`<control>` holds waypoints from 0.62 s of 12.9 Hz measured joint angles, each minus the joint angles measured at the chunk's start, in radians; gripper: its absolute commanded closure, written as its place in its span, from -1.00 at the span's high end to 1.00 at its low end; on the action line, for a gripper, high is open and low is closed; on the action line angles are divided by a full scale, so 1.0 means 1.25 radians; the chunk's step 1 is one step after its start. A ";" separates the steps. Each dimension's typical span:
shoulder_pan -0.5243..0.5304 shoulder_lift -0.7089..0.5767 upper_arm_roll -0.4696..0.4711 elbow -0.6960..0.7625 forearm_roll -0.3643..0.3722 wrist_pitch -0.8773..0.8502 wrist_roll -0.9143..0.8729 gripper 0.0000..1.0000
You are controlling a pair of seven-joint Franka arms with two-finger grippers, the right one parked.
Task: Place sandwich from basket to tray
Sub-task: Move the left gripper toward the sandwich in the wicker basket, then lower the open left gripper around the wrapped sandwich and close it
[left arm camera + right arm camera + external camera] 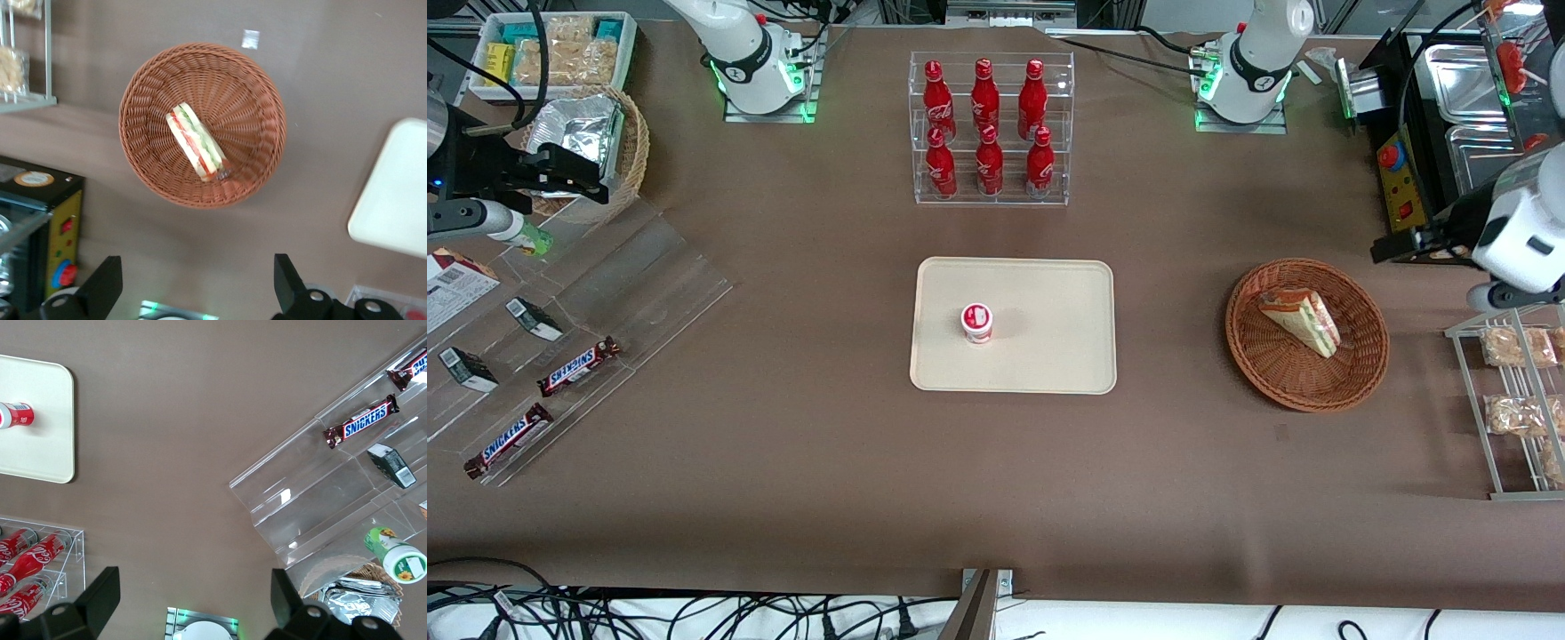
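The sandwich [1303,320] is a clear-wrapped white-bread wedge with green and red filling. It lies in the round reddish-brown wicker basket [1249,347], toward the working arm's end of the table. In the left wrist view the sandwich [195,142] lies near the middle of the basket [253,93]. The cream tray [1049,356] sits mid-table with a small red-and-white cup [977,323] on it; the tray's corner shows in the wrist view [400,193]. My left gripper [1392,247] hangs above the table beside the basket, a little farther from the front camera. It is open and empty [197,267].
A clear rack of red bottles [990,129] stands farther from the front camera than the tray. A wire rack with snack packs [1516,400] and a black box with red buttons [1396,178] flank the basket. Acrylic steps with Snickers bars [578,366] lie toward the parked arm's end.
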 measured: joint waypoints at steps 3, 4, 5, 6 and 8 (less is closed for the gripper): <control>0.008 0.009 0.001 -0.089 0.012 0.114 -0.106 1.00; 0.014 0.009 0.002 -0.117 0.016 0.150 -0.142 1.00; 0.018 0.009 0.002 -0.141 0.017 0.181 -0.179 1.00; 0.019 0.009 0.002 -0.165 0.020 0.211 -0.215 1.00; 0.019 0.009 0.000 -0.223 0.060 0.282 -0.296 1.00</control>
